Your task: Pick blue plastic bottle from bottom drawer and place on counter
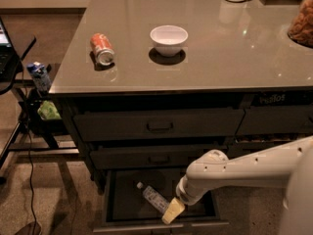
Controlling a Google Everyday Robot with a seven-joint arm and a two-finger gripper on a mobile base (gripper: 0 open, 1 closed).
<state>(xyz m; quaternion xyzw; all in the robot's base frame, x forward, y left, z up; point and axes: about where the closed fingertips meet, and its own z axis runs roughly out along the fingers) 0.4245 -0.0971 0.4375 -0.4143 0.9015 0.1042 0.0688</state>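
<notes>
Probably pre-grasp: reaching for the blue plastic bottle inside the bottom drawer, pulled out below the front edge of the worktop, nearer its front left corner. Lying flat on the drawer's dark floor, slanted, with white cap toward the back left and base toward the front right. Hand down in the drawer at the end of the white arm, right at the bottle's base end, either overlapping or touching it; cannot tell which, but spread wide, not closed on anything. To do this well: line up across the bottle's body rather than along it, settle over the middle of the label instead of the very end, and close gently to avoid denting thin plastic or squirting it free. Then lift straight up before swinging out, clear of the drawer's front wall and of the drawer above. For the set-down, aim for the bare stretch along the worktop's front edge, away from the soda can near the left edge and the white bowl beside it.
</notes>
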